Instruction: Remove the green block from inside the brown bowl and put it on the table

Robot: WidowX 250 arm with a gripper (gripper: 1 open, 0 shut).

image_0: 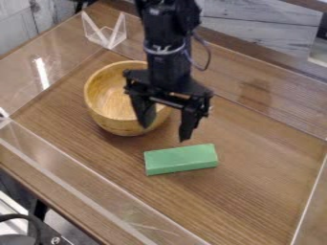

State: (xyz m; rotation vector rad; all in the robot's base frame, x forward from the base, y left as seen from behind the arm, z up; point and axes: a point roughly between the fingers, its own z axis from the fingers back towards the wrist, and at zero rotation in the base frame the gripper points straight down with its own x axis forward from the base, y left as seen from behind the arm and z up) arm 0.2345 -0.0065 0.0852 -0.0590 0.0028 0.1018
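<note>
Risk: we judge little can fail now; if the claw (pixel 170 112) swings low on its way off, it may knock the bowl (pixel 113 97) just beside it.
Block: we see the green block (pixel 181 159) flat on the desk (pixel 255 187), outside the bowl.
Claw: spread wide, holding nothing, above and apart from the block.

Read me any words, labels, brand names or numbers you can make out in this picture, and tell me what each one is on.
There is no readable text in this view.
The green block: plain, no marking.
The brown bowl: only wood grain.
The table: only wood grain, no label.
The arm and its tool: black, no legible brand or number at this size.
</note>
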